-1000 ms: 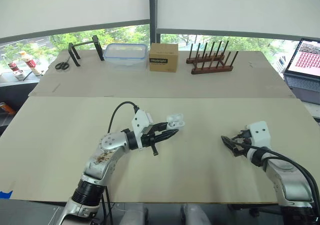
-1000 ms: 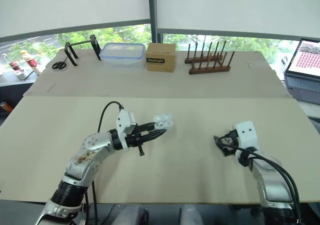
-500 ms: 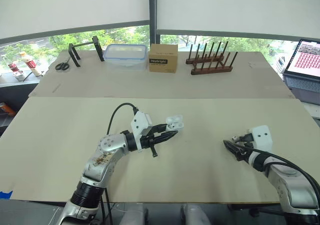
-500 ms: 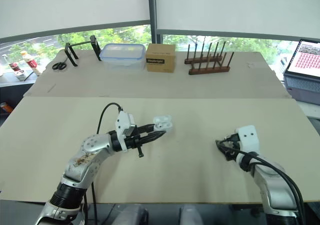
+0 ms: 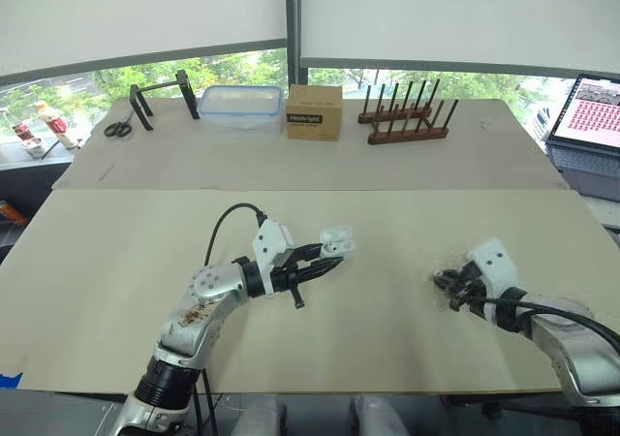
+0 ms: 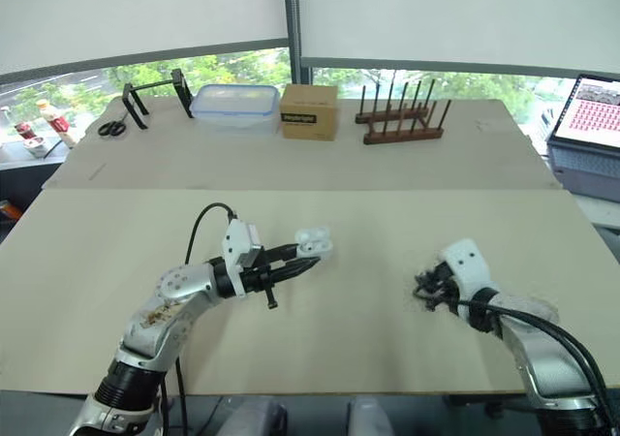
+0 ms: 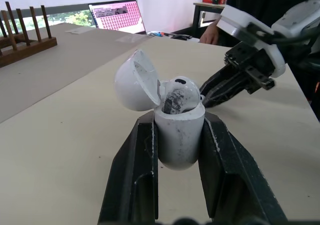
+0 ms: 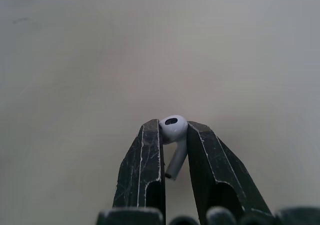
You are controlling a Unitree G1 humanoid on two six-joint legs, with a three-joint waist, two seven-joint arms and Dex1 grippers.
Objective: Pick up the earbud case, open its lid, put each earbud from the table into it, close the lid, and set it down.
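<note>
The left gripper (image 7: 178, 122) pinches a glossy white earbud case (image 7: 179, 137), lid (image 7: 133, 83) open, while ahead of it the right gripper (image 8: 173, 128) pinches a small white earbud (image 8: 172, 125).

Beige table (image 5: 387, 223), scissors (image 5: 119, 126), black stand (image 5: 187, 93), plastic container (image 5: 241, 106), cardboard box (image 5: 314, 111), wooden rack (image 5: 407, 118)

Held earbud (image 8: 173, 127): stem partly hidden between the right gripper (image 8: 174, 131) fingers; too small to make out in eye views. Seated earbud (image 7: 178, 94): stem hidden inside earbud case (image 7: 178, 135). Laptop (image 5: 593, 112) cut by frame edge; screen content too small to read.
</note>
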